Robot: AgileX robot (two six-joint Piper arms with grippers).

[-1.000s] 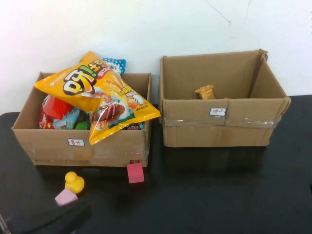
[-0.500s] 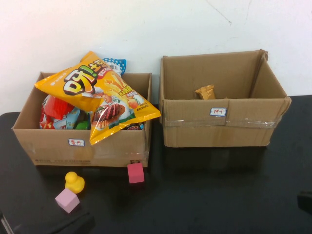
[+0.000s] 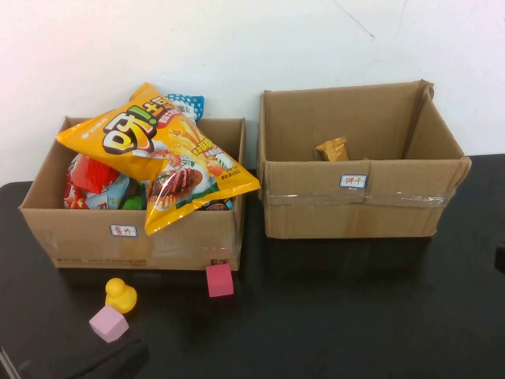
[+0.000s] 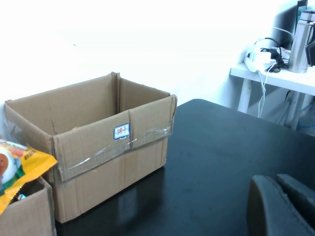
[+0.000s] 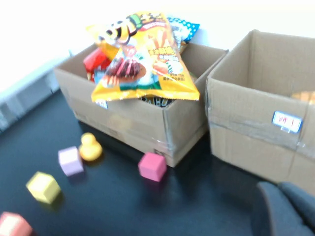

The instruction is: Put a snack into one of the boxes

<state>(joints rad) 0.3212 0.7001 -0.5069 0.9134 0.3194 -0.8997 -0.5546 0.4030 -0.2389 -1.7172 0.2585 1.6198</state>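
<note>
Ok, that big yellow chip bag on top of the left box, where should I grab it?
Take the yellow chip bag by its corner overhanging the left box front wall, coming from the front; it juts free there. Left end effector and right end effector are both raised well above the table.

The left gripper [image 3: 83, 365] has moved: a second ago its dark body covered the lower part of the pale pink block [image 3: 109, 324] at the near left edge of the table [image 3: 331, 308]. It now sits lower in the high view, and the block is fully exposed beside the yellow duck [image 3: 120, 294]. The right gripper [image 3: 500, 260] was out of the high view a second ago, showed at the lower right edge half a second ago, and now shows only as a sliver higher on that edge.
</note>
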